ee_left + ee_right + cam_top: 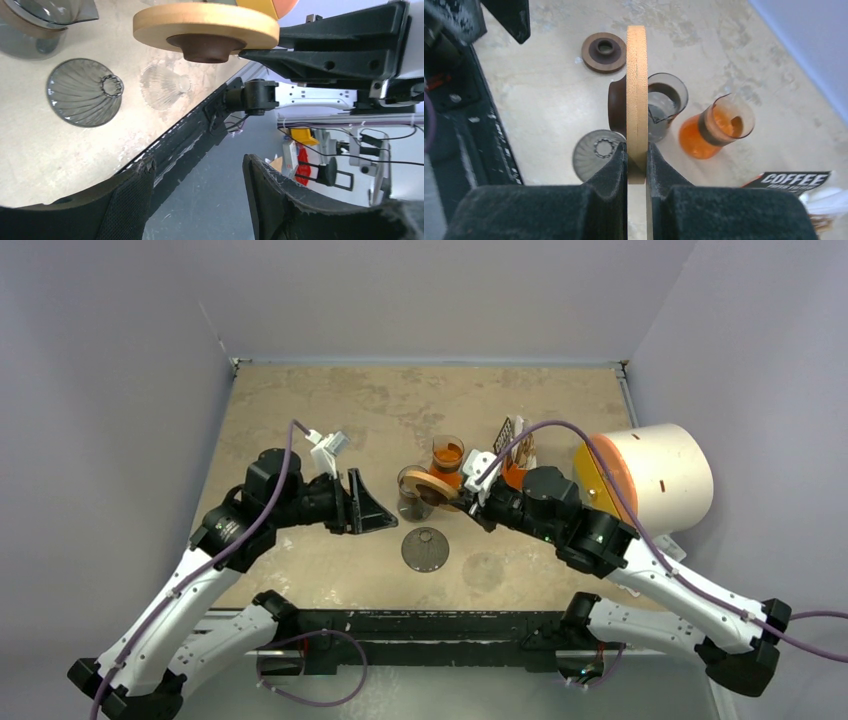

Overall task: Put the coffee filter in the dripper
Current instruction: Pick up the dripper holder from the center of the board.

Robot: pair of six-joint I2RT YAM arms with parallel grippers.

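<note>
The dripper's grey ribbed cone [425, 548] [85, 92] [596, 152] lies mouth down on the table. My right gripper [468, 490] [637, 150] is shut on the rim of a round wooden collar [436, 485] [637, 85] [206, 25] with a dark brown hub, held on edge above a clear glass carafe [410, 504] [667, 102]. The coffee filter pack [513, 438] [795, 180], printed COFFEE, lies behind the right wrist, white paper showing at its end. My left gripper [375, 505] [197, 167] is open and empty, left of the carafe.
An orange-tinted glass carafe [447, 454] [715, 130] stands behind the clear one. A clear ribbed glass cone [485, 570] [162, 87] lies near the front edge. A dark brown ring [604, 51] lies near the left fingers. A big white cylinder [655, 475] stands at the right.
</note>
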